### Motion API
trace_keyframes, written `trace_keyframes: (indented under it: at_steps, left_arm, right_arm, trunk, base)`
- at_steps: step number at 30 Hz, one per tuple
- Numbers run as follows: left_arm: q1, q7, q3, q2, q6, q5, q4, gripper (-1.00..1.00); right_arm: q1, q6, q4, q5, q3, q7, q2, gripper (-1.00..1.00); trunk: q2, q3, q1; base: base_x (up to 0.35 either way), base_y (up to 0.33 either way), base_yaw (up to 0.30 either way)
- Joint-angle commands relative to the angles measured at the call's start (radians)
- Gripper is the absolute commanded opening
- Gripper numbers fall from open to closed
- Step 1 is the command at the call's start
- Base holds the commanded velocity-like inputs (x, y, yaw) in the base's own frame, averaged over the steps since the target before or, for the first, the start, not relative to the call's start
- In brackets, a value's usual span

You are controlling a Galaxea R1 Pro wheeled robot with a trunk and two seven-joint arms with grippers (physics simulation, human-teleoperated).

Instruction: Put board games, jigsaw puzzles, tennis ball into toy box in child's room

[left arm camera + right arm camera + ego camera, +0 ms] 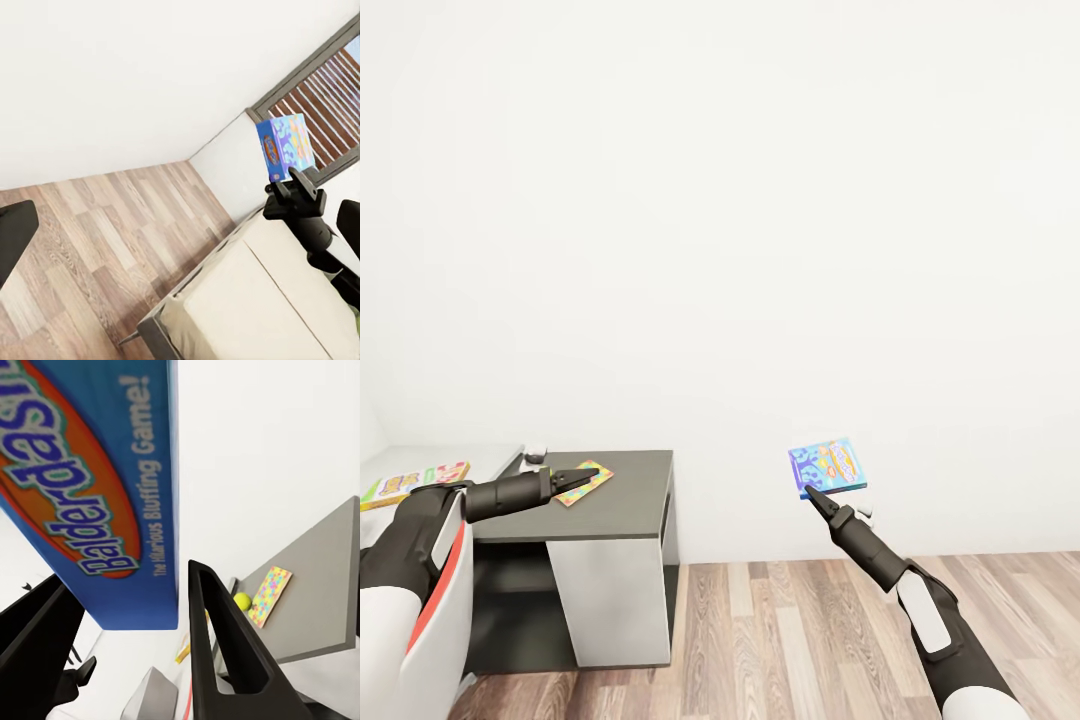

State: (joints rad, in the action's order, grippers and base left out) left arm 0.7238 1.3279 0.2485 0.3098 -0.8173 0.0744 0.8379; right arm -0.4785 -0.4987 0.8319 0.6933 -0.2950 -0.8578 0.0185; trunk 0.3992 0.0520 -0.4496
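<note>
From the head view, the right claw [812, 492] grips a blue board game [828, 466] by its lower edge and holds it up in the air over the wood floor [800, 630], well apart from the tabletop [622, 492]. The left claw [582, 478] hovers over the dark tabletop wing with nothing in it, its tips spread wide apart. A jigsaw puzzle [586, 482] lies on that wing, partly under the claw, and a second board game [415, 482] lies on the paler part of the tabletop. So most toys are not yet stowed.

In the left wrist view, the carried game [285, 146] stands above the bed [270, 307], which lies behind.

In the right wrist view, the tennis ball [241, 601] sits just beside a puzzle [270, 595], possibly touching it.
</note>
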Motion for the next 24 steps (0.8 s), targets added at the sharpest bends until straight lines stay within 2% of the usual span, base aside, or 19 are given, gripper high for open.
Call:
trace_keyframes:
  at_steps: [1,12,17,19,21,23,24]
  left_arm:
    - [0.0,0.002,0.0,0.0,-0.01,0.002,0.0,1.0]
    - [0.0,0.003,0.002,0.002,-0.011,0.002,0.001,1.0]
    - [0.001,0.002,0.003,0.002,-0.032,0.002,0.033,1.0]
    - [0.004,0.001,0.003,0.004,-0.076,0.001,0.043,1.0]
    - [0.011,0.0,0.003,0.008,-0.158,0.0,0.063,1.0]
    - [0.037,0.0,0.004,0.013,-0.199,-0.003,0.082,1.0]
    - [0.045,0.0,0.004,0.014,-0.206,-0.003,0.085,1.0]
  right_arm:
    - [0.0,-0.008,-0.001,0.006,-0.001,-0.001,0.0,-1.0]
    - [-0.001,-0.008,-0.001,0.006,-0.004,-0.002,0.001,-1.0]
    - [-0.002,-0.016,0.012,0.004,-0.004,0.009,0.001,-1.0]
    - [-0.011,-0.021,0.013,0.0,-0.001,0.042,0.001,-1.0]
    - [-0.039,-0.033,0.015,-0.004,-0.001,0.12,0.005,-1.0]
    - [-0.091,-0.088,0.016,-0.005,0.0,0.191,0.01,-1.0]
    - [-0.105,-0.109,0.016,-0.005,0.001,0.204,0.011,-1.0]
  trunk:
    - [0.001,0.0,0.0]
    - [0.001,0.0,0.0]
    - [0.001,0.0,0.0]
    - [0.001,0.0,0.0]
    - [0.001,0.0,0.0]
    - [0.001,0.0,0.0]
    - [0.001,0.0,0.0]
  base:
    - [0.0,0.0,0.003]
    - [0.0,0.0,0.0]
    - [0.0,0.0,0.0]
    - [0.0,0.0,0.0]
    - [0.0,0.0,0.0]
    - [0.0,0.0,0.0]
    - [0.0,0.0,0.0]
